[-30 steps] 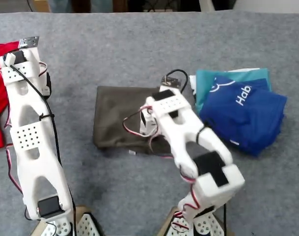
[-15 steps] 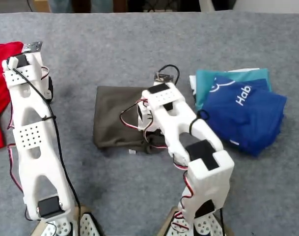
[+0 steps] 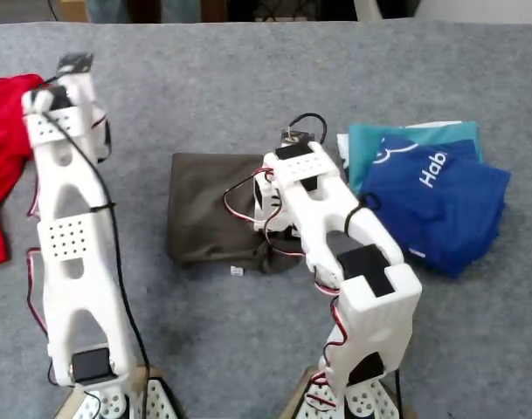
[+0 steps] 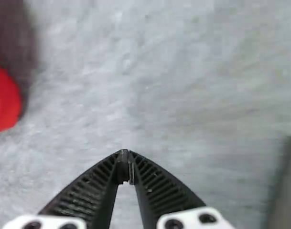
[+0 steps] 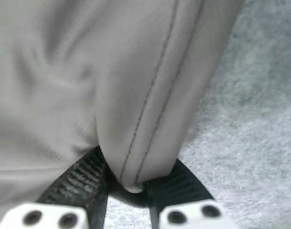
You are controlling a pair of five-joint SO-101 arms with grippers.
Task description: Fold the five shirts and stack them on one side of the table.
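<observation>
The right gripper (image 5: 128,183) clamps an edge of the brown shirt (image 3: 200,209), likely to lift it onto the blue stack (image 3: 431,205) beside it; the left gripper (image 4: 123,167), off the shirt, is closed and empty.

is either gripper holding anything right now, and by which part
The right gripper pinches the dark olive shirt by a stitched, folded edge. The left gripper is shut on nothing, above the table.

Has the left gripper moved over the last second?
Yes. In the high view the left gripper has shifted right, away from the red shirt and toward the brown shirt.
</observation>
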